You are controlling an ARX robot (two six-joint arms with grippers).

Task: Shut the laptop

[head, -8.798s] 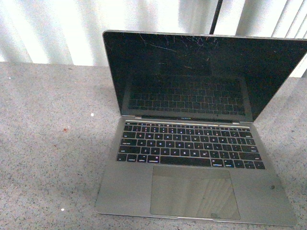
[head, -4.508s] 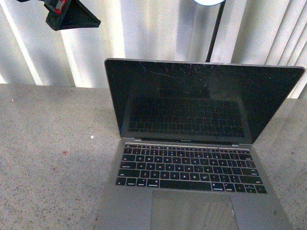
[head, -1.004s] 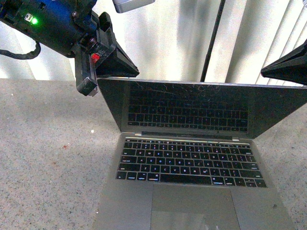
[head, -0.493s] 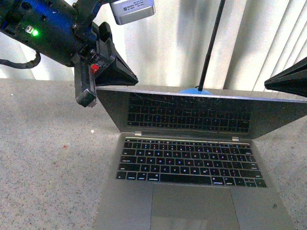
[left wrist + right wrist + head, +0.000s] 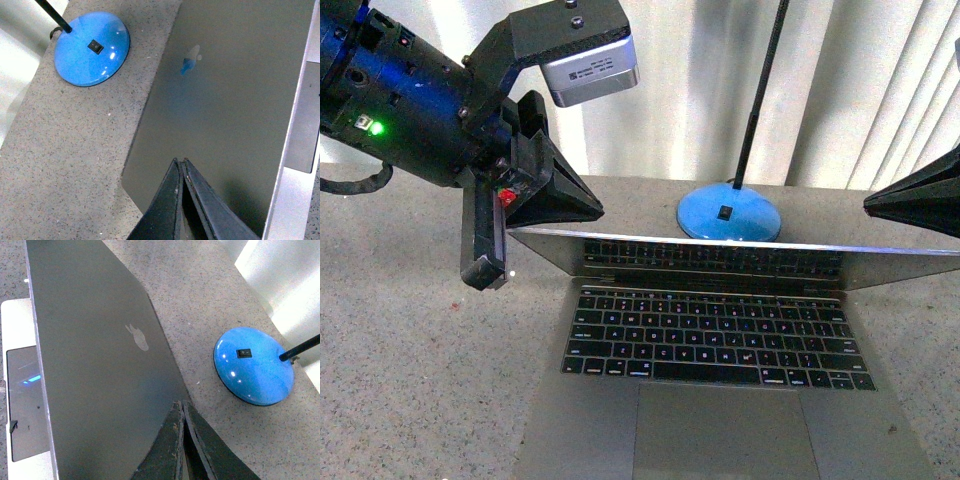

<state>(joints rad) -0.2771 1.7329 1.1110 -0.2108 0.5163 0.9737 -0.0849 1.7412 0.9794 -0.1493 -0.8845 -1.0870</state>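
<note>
The silver-grey laptop [image 5: 580,420] sits on the counter with its lid [image 5: 720,245] tilted far down over the black keyboard [image 5: 715,335]. My left gripper [image 5: 595,210] is shut, its tip at the lid's top left corner. In the left wrist view the shut fingertips [image 5: 180,161] lie over the lid's grey outside [image 5: 225,100], near one corner. My right gripper [image 5: 870,203] is shut and sits just above the lid's right end. In the right wrist view its tip [image 5: 180,402] is at the edge of the lid's outside [image 5: 100,365], below the pale logo [image 5: 137,336].
A lamp with a round blue base [image 5: 728,213] and a black pole [image 5: 760,90] stands just behind the laptop. The grey speckled counter [image 5: 410,350] stretches to the left. Pale vertical blinds [image 5: 860,80] close off the back.
The lid has come down steadily from nearly upright to a shallow angle. Both shut grippers have moved down with it, and the blue lamp base now shows behind it.
</note>
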